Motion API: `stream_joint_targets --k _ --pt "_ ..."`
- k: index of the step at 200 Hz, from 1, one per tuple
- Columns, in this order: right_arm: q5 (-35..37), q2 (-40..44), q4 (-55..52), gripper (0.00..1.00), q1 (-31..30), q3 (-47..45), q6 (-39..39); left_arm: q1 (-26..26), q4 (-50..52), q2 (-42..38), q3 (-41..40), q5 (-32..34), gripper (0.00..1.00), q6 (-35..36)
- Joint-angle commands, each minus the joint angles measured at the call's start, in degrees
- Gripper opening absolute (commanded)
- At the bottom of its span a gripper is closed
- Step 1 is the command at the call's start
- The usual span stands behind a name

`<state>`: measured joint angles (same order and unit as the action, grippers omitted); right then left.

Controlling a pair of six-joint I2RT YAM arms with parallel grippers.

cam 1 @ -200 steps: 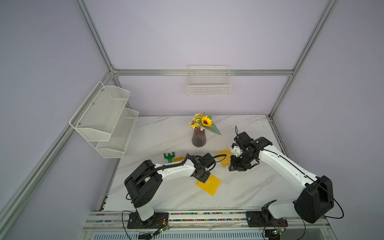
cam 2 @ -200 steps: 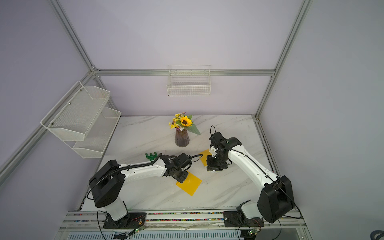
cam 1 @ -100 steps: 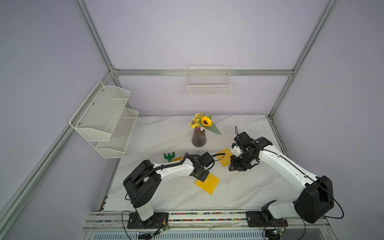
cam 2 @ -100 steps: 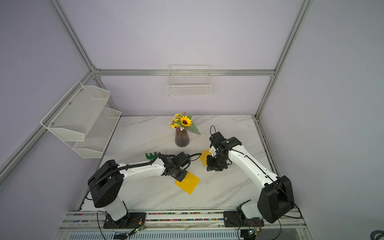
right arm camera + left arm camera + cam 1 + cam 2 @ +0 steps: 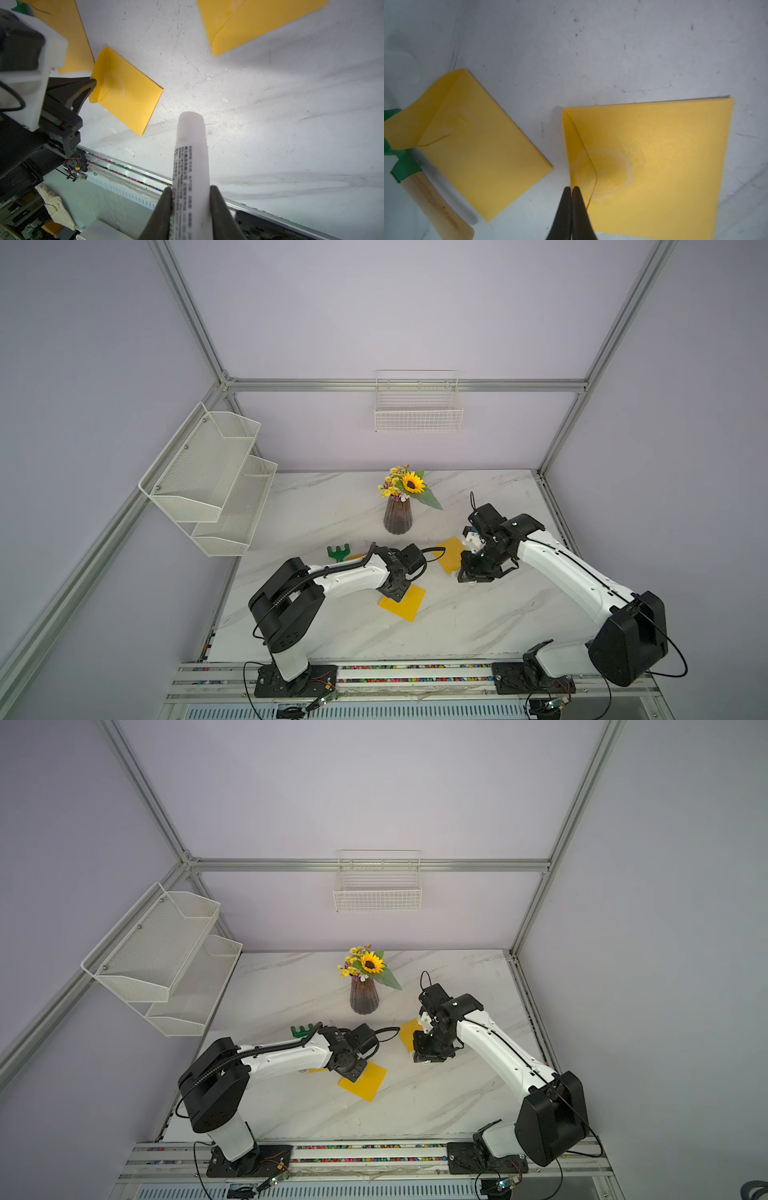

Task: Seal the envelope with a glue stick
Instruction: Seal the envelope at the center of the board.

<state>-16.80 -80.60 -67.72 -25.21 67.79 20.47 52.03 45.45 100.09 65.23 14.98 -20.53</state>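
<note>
Risk: flap (image 5: 580,166) may spring open if clenched left gripper (image 5: 572,190) lifts before bond sets; right gripper (image 5: 191,188) grips glue stick (image 5: 191,145).

Both top views are evenly, softly lit and sharp, with only faint shadows on the bench (image 5: 478,614). In the right wrist view a hot patch glares on the bench beyond the washed-out tip of the glue stick (image 5: 191,128), and the corners darken. The left wrist view is soft; the left claw (image 5: 572,189) blurs.
</note>
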Motion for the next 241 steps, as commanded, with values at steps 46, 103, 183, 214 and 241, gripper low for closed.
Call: stream_joint_targets --k 46,103,183,214,241 --pt "0.01 -0.77 0.38 0.0 0.21 -1.6 -0.87 2.81 0.27 3.35 4.15 -1.16 0.01 -1.81" --pt "-0.16 -1.06 0.36 0.0 0.22 -1.31 -1.05 2.92 -2.65 5.11 4.16 -7.5 0.1 -0.96" --pt "-0.78 -0.87 -0.18 0.0 0.19 -1.6 -1.05 -2.11 -12.94 2.92 -4.64 -24.01 0.37 -1.61" --pt "-0.59 -0.93 -0.24 0.0 0.17 -1.52 -0.83 -4.76 -15.79 1.12 -8.1 -27.61 0.29 -1.53" --pt "-0.45 -1.22 -0.33 0.0 0.17 -1.26 -0.74 -6.76 -16.13 0.71 -9.22 -29.16 0.23 -0.83"
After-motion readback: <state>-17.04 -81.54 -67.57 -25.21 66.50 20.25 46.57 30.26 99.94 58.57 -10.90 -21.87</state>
